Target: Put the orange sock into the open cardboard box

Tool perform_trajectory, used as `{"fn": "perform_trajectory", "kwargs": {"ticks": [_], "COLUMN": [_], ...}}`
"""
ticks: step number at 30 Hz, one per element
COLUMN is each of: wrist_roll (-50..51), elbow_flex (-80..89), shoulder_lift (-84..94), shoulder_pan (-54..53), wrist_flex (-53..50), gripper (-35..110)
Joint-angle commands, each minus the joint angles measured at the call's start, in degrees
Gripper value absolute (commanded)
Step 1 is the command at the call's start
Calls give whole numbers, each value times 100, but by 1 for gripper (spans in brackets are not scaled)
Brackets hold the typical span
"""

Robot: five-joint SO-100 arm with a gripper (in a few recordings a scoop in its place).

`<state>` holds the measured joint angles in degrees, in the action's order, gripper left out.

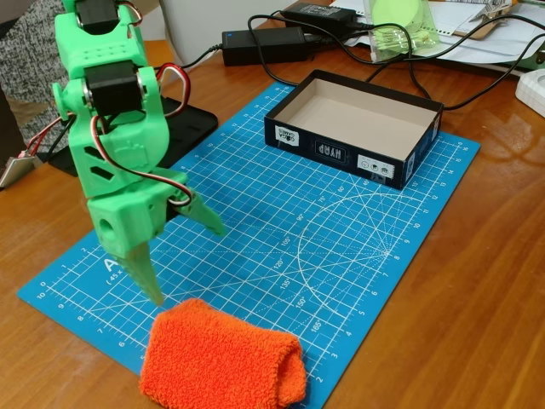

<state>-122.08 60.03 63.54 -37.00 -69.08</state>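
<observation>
1. Orange sock: folded fluffy bundle at the bottom edge of the fixed view, lying on the near end of the blue cutting mat, partly over the mat's front edge.
2. Gripper is green, just above and to the left of the sock. Fingers are spread apart and hold nothing; one finger points down, with its tip near the sock's upper left corner, but contact cannot be told.
3. Open cardboard box stands at the far right end of the mat, well apart from sock and gripper. Outside dark navy w/ small white labels, inside plain tan and nothing in it.
4. Surface: mat w/ white grid lines lies on a brown wooden table.
5. Behind the box: black power adapters, black cables, papers and a green see-through item.
</observation>
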Motion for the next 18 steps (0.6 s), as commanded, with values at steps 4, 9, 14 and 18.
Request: {"fn": "perform_trajectory", "kwargs": {"ticks": [4, 9, 14, 18], "wrist_roll": [149, 413, 519, 563], "elbow_flex": [-290, -712, -1020, -905], "shoulder_lift": [-211, -712, -1169, -1345], "shoulder_pan": [-308, -378, -290, -185], "wrist_flex": [1037, 1327, 1336, 1591], "gripper": [54, 54, 52, 45]}}
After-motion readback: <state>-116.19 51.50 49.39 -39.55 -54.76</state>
